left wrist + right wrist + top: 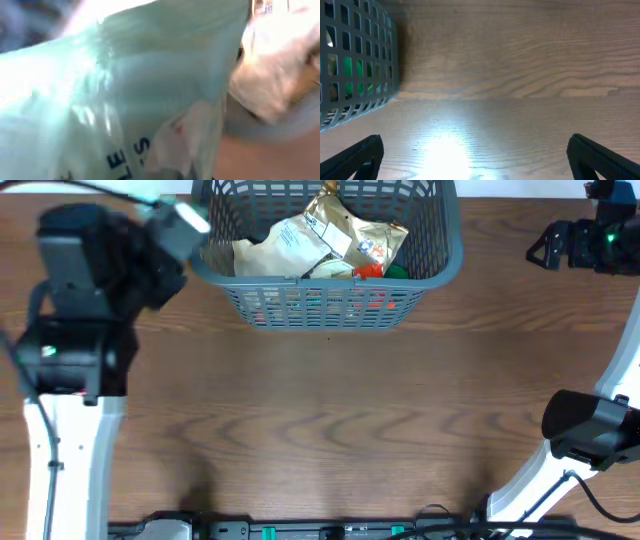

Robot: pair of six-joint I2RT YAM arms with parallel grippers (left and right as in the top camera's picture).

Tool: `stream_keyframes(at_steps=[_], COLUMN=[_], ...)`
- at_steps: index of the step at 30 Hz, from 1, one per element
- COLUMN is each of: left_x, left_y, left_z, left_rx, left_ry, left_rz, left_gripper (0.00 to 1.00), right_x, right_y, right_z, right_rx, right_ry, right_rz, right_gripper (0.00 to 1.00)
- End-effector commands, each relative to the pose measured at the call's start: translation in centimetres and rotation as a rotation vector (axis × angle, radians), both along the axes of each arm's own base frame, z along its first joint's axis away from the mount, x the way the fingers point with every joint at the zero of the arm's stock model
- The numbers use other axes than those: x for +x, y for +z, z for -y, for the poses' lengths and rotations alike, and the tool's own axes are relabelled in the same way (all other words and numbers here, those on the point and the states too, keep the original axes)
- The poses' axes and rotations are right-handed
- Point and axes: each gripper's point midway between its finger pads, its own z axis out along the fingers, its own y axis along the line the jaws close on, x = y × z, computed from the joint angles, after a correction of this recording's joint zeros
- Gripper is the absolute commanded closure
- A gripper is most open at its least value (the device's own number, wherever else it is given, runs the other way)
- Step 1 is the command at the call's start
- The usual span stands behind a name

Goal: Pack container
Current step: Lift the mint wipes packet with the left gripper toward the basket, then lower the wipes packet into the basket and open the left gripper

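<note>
The container (330, 305), a dark grey basket with lattice walls, stands at 12 o'clock on the wooden surface (330, 420), its far edge cut off by the top of the overhead view. Inside it lies a crumpled gold and white bag (335, 230). A pale packet (262, 255) sits at the bag's 9 o'clock. An orange item (368, 271) and a green item (398, 271) rest against the near wall at the bag's 5 o'clock.

The left arm (75, 310) rises at 9 o'clock on the surface. Its left fingers (178, 232) reach to about 10 o'clock, just beside the container's left rim. From the left wrist, a pale teal packet (125, 90) with dark lettering fills nearly the whole view, blurred and very close. The fingers themselves are hidden there, but they are clenched on it. A white crumpled shape and a grey curved edge show at 3 o'clock of that view, too blurred to name.

The right fingers (548, 246) hover at 2 o'clock on the surface, apart from the container's right wall. In the right wrist view they (357, 157) are spread wide with only bare wood between them, so they are released. The container's corner (355, 60) shows at 9 o'clock, with green visible through the slots.
</note>
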Motion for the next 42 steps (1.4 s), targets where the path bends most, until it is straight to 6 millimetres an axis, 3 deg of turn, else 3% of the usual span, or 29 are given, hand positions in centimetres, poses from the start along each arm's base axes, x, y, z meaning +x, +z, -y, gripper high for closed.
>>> stream_keyframes(at_steps=[1,3,6,9,12,14,17,20,22,23,24,25,29,35,37,39,42], left_x=[2.5,4.4,7.4,11.1,13.4,14.4,14.8,14.7,14.5,14.5,14.4,14.3,13.6,10.5,8.9,7.3,4.7], left_y=[1.2,1.5,0.4,-3.9,-9.3,-13.4,-17.5,-20.1,-20.8,-20.8,-20.3,-19.5,-14.7,-3.9,-0.6,1.3,1.7], left_z=[3.5,6.0,8.5,10.2,10.8,11.1,11.3,11.3,11.2,11.2,11.2,11.3,11.3,9.8,8.3,6.1,1.7], left_rx=[0.230,0.257,0.276,0.281,0.294,0.303,0.287,0.248,0.241,0.231,0.209,0.183,0.094,-0.096,-0.225,-0.317,-0.421], left_ry=[-0.147,-0.202,-0.246,-0.268,-0.283,-0.293,-0.291,-0.269,-0.264,-0.257,-0.244,-0.230,-0.183,-0.099,-0.030,0.040,0.191], left_rz=[0.110,0.175,0.217,0.175,0.080,-0.004,-0.098,-0.171,-0.198,-0.200,-0.193,-0.182,-0.100,0.086,0.129,0.137,0.091], left_gripper=[0.94,0.94,0.94,0.95,0.94,0.94,0.94,0.83,0.56,0.41,0.18,0.02,0.02,0.02,0.02,0.02,0.02], right_x=[0.0,0.0,-0.1,-0.2,-0.2,-0.3,-0.5,-0.6,-0.6,-0.6,-0.6,-0.6,-0.6,-0.6,-0.6,-0.6,-0.6], right_y=[-0.5,-0.5,-0.5,-0.6,-0.6,-0.6,-0.7,-0.7,-0.7,-0.7,-0.7,-0.7,-0.7,-0.7,-0.7,-0.7,-0.7], right_z=[0.2,0.2,0.2,0.2,0.2,0.1,0.0,0.0,0.0,0.0,0.0,0.0,0.0,0.0,0.0,0.0,0.0], right_rx=[0.005,0.005,0.007,0.007,0.008,0.009,0.013,0.014,0.014,0.014,0.014,0.014,0.014,0.014,0.014,0.014,0.014], right_ry=[0.006,0.007,0.007,0.007,0.007,0.007,0.007,0.007,0.007,0.007,0.007,0.007,0.007,0.007,0.007,0.007,0.007], right_rz=[-0.011,-0.013,-0.018,-0.020,-0.021,-0.025,-0.035,-0.037,-0.037,-0.038,-0.038,-0.038,-0.038,-0.039,-0.039,-0.039,-0.038], right_gripper=[0.01,0.01,0.01,0.01,0.01,0.01,0.01,0.01,0.01,0.01,0.01,0.01,0.01,0.01,0.01,0.01,0.01])
